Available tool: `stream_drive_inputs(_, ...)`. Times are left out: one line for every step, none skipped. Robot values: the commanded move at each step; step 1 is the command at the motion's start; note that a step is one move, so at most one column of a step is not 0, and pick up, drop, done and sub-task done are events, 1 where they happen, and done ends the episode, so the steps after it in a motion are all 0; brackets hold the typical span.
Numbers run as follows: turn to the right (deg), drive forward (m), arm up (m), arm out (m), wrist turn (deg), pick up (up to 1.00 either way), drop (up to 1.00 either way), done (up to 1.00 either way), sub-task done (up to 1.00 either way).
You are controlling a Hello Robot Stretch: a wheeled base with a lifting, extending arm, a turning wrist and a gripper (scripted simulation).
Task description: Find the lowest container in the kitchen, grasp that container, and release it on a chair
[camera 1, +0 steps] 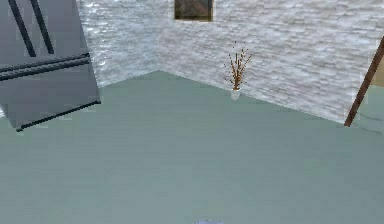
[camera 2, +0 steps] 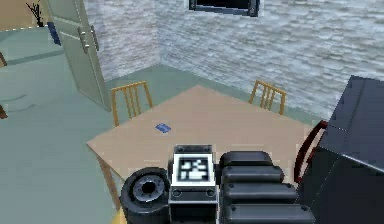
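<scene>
**Arm side view.** My pincer (camera 2: pixel 146 192) is the dark round body at seven o'clock from the view's middle. It sits just left of the white marker square (camera 2: pixel 192 167) on my arm (camera 2: pixel 255 188). Its fingers cannot be made out and the wooden table (camera 2: pixel 230 120) lies behind it. I therefore cannot tell whether the pincer is released or grasping anything, nor whether it touches the tabletop.

**Edges and room.** The table's near corner points toward eight o'clock.
- A small blue thing (camera 2: pixel 162 127) lies on the tabletop at twelve o'clock from the pincer, apart from it.
- The first chair (camera 2: pixel 130 98) stands at the table's far left edge, at eleven o'clock from the pincer.
- The second chair (camera 2: pixel 268 95) stands at the far edge, at one o'clock.
- A black block (camera 2: pixel 350 150) closes the three o'clock side, just beside my arm.
- Open floor lies from eight to ten o'clock, up to a pale door (camera 2: pixel 85 50).

**Forward view.** Grey-green floor (camera 1: pixel 190 150) spreads to white brick walls (camera 1: pixel 290 50) that meet in a corner near twelve o'clock.
- A pale vase (camera 1: pixel 236 94) with dry twigs stands on the floor against the wall at one o'clock. Whether it is the task's container I cannot tell.
- A grey refrigerator (camera 1: pixel 45 60) stands at ten o'clock.
- A framed picture (camera 1: pixel 194 9) hangs at twelve o'clock.
- A brown door frame (camera 1: pixel 365 85) rises at three o'clock.
</scene>
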Motion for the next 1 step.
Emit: stream_drive_inputs(0.0,0.00,0.00,0.30,0.0,0.00,0.00,0.00,0.00)
